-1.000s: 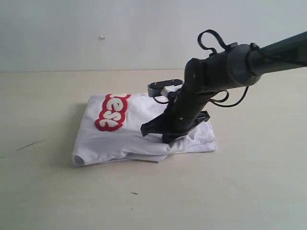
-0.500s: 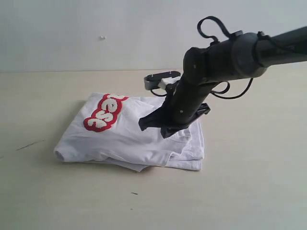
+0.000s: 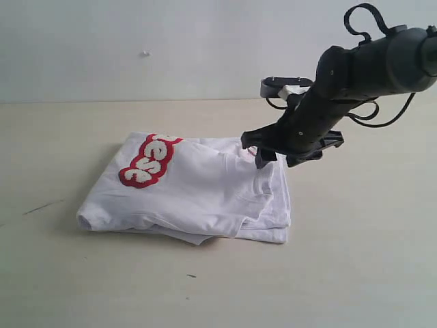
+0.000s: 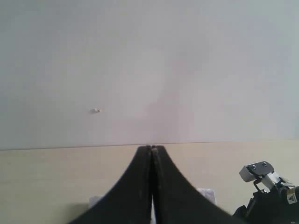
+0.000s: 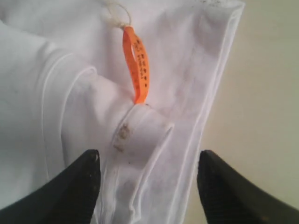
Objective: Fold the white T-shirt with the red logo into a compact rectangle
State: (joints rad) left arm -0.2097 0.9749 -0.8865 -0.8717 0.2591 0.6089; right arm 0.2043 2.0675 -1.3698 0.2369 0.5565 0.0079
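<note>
The white T-shirt with the red logo (image 3: pixel 198 188) lies folded in a thick stack on the table, its logo (image 3: pixel 147 160) on top at the left. My right gripper (image 3: pixel 278 157) hangs open just above the stack's right edge and holds nothing. In the right wrist view its fingers straddle the layered hem (image 5: pixel 154 140), with the orange neck tag (image 5: pixel 138 65) beyond them. My left gripper (image 4: pixel 152 147) is shut and empty, raised and facing the wall. A white corner of the shirt (image 4: pixel 207 192) peeks out beside it.
The beige table (image 3: pixel 355 260) runs back to a pale wall (image 3: pixel 136 41). From the left wrist view, the right arm's wrist camera (image 4: pixel 259 171) shows at the lower right. A small dark speck (image 3: pixel 191 276) lies in front of the shirt.
The right gripper dragged the shirt's fold to the left, then opened and let go of the cloth. It has lifted and drawn back to the right. The left gripper stays shut.
</note>
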